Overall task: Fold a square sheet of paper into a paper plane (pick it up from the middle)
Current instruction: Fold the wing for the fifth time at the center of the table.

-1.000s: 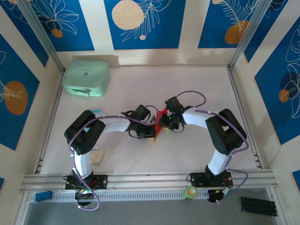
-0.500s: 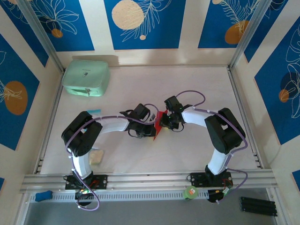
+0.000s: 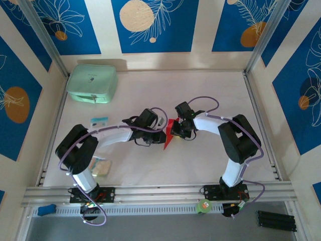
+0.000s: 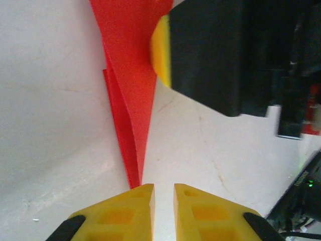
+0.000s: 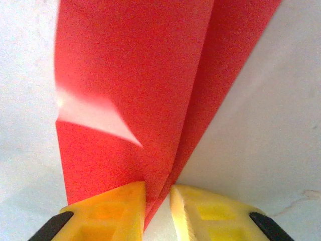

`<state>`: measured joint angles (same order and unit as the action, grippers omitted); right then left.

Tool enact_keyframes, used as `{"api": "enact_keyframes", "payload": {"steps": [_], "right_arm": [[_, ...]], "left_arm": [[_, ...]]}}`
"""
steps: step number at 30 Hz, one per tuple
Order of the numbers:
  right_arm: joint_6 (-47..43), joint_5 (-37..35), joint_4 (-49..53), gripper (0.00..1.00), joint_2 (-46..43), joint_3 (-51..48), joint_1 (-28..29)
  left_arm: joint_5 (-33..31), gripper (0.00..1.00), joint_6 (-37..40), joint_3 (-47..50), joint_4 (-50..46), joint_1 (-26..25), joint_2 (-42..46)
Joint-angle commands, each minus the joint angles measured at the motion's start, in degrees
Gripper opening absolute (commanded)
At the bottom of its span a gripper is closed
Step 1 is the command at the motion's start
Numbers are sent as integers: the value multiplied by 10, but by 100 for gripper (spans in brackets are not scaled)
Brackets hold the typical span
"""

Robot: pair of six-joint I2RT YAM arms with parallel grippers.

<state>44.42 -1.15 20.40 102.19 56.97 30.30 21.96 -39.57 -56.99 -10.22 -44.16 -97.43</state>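
From where I stand, the folding looks mostly done. The red paper is not a flat square but a paper plane (image 3: 168,139), a narrow dart with one sharp tip and layered creases. It lies on the counter (image 3: 200,95) well apart from the mint-green case (image 3: 92,84), out toward the middle and nearer the arm bases than the case is.

The right end effector (image 5: 157,201) is part open, down at the wide end of the dart. In its own wrist view, red paper runs straight into the slim gap between the yellow fingers, but I take it not to be gripping the folded layers there. One flap beside those fingers looks slightly lifted and catches the light.

The left end effector (image 4: 164,201) is at the opposite end, by the sharp tip. Its fingers are drawn narrow with only a slit between them, and I see bare counter through that slit rather than paper. The tip just reaches the inner corner of one finger, and I cannot tell whether they touch.

A small pale packet (image 3: 100,166) lies on the near side of the case, close to the left arm's base, and has no part in this.

My guess is that only finishing remains: flattening the raised flap, perhaps sharpening the creases or spreading the wings, then backing away. I can't tell whether another fold is still intended.
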Motion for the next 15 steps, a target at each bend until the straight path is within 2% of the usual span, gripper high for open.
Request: {"api": "enact_keyframes", "payload": {"steps": [1, 8, 15], "right_arm": [[13, -6, 26, 23, 54, -18, 12], [18, -8, 36, 22, 61, -12, 12], [19, -10, 44, 22, 66, -5, 11]], "left_arm": [[31, 16, -23, 19, 37, -7, 3], [80, 10, -48, 23, 76, -12, -34], [81, 10, -46, 17, 62, -13, -57]]}}
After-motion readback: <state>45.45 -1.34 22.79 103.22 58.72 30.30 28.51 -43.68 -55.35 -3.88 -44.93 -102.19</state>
